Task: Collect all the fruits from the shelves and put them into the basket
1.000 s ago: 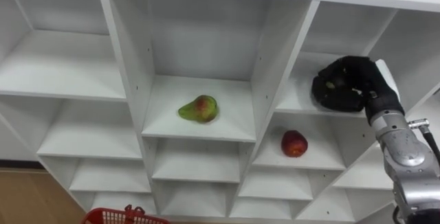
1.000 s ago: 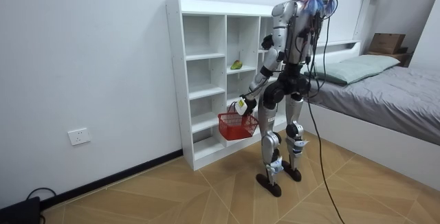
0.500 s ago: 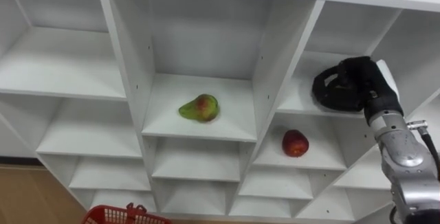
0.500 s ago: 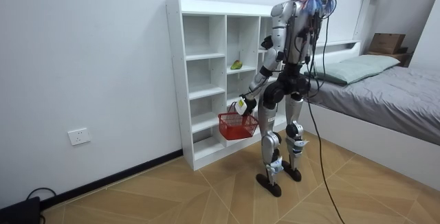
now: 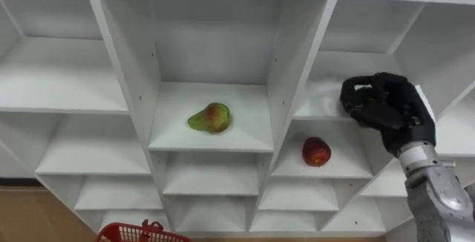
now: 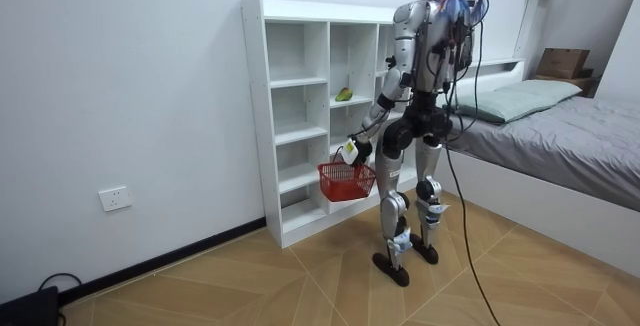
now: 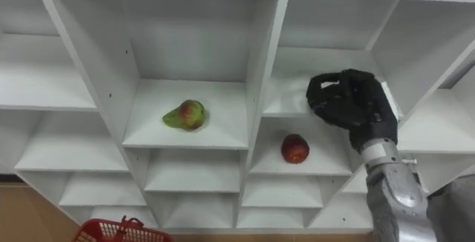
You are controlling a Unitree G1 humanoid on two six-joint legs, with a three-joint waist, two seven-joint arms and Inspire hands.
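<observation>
A white closet (image 6: 255, 116) stands against a plain white wall (image 6: 120, 86) on a wood floor (image 6: 250, 281), beside a grey-covered bed (image 6: 570, 136).

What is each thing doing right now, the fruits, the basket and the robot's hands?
pear: lying on its side in the middle compartment.
red fruit: resting one compartment lower, to the right, untouched.
right hand: raised before the upper right compartment, fingers curled, holding nothing.
red basket: hanging off the floor from the left hand.
left hand: low at the robot's side, shut on the red basket's handle.
closet: open-fronted, no doors.
</observation>
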